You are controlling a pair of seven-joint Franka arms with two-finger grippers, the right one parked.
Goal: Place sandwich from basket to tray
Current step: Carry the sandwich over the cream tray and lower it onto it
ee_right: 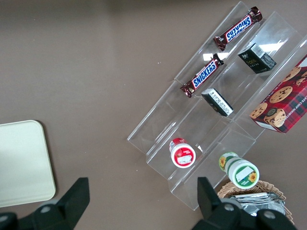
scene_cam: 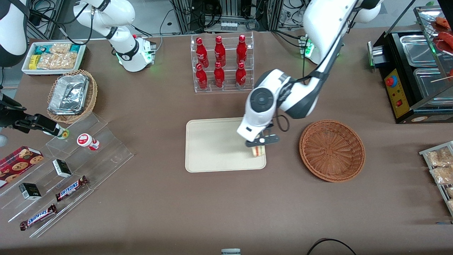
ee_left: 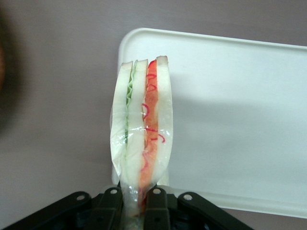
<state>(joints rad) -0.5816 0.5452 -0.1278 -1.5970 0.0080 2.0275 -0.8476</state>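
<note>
Sandwich wedge of pale bread with red and green filling (ee_left: pixel 142 127) is pinched in my hand (scene_cam: pixel 262 141) over the flat cream rectangular tray's (scene_cam: pixel 212 148) corner nearest the round reddish-brown wicker basket (scene_cam: pixel 332 150), ready to set down.

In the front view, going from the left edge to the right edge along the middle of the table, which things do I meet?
Acrylic display steps → tray → sandwich, held in the gripper jaws → basket.
</note>
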